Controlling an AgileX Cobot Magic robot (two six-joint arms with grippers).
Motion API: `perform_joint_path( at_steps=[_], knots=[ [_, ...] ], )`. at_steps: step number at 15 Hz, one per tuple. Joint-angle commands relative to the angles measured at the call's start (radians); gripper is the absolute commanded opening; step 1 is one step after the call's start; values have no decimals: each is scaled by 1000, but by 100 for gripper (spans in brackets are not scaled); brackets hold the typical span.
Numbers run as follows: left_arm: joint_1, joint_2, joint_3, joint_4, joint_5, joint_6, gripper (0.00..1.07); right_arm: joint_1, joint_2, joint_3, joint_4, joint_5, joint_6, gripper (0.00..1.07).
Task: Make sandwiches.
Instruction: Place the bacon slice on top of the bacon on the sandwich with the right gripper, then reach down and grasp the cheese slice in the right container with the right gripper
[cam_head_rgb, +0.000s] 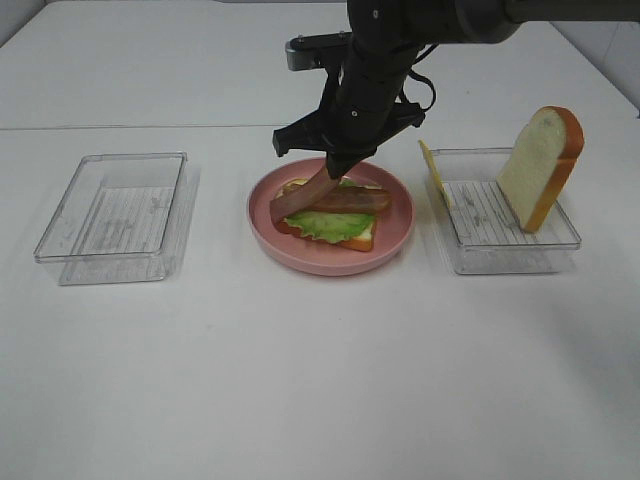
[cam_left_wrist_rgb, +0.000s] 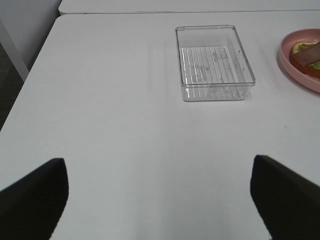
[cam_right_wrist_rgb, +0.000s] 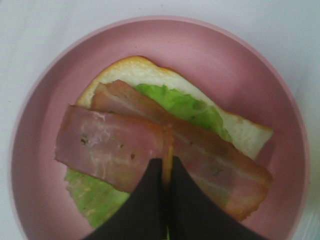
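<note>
Right arm (cam_head_rgb: 400, 40), outer surfaces.
Matte black housing with looped black cable (cam_head_rgb: 432, 92); pincer (cam_right_wrist_rgb: 166, 165) fingers taper to points.

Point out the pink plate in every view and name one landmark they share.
Exterior high: pink plate at centre, between the left tray and right tray.
Left wrist: only its rim, cut off at the frame edge, past the left tray.
Right wrist: fills the picture.
Shared landmark: bacon over lettuce on the plate.
</note>
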Motion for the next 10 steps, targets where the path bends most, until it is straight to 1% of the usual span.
perform_joint_path(
  at_steps=[1, 2, 3, 4, 5, 6, 7, 8, 10],
  knots=[
    [5, -14, 2, -3, -3, 2, 91, -1, 21, -6, -58, 18, 18, 0],
    [5, -14, 2, -3, -3, 2, 91, -1, 30, -6, -67, 21, 18, 0],
    [5, -14, 2, -3, -3, 2, 91, -1, 34, -6, -75, 20, 18, 13],
    [5, -14, 2, -3, -3, 2, 91, -1, 34, -6, -82, 18, 18, 21],
    [5, -14, 2, -3, -3, 2, 91, -1, 34, -6, -94, 14, 22, 47],
    [5, -14, 2, -3, -3, 2, 91, 1, 33, -6, -110, 16, 36, 84],
    [5, -14, 2, -3, -3, 2, 91, 1, 31, -14, -111, 48, 36, 99],
    [5, -14, 2, -3, -3, 2, 91, 1, 29, -21, -107, 73, 31, 99],
    [5, -14, 2, -3, -3, 2, 91, 1, 0, -93, -96, 242, -22, 99]
  ],
)
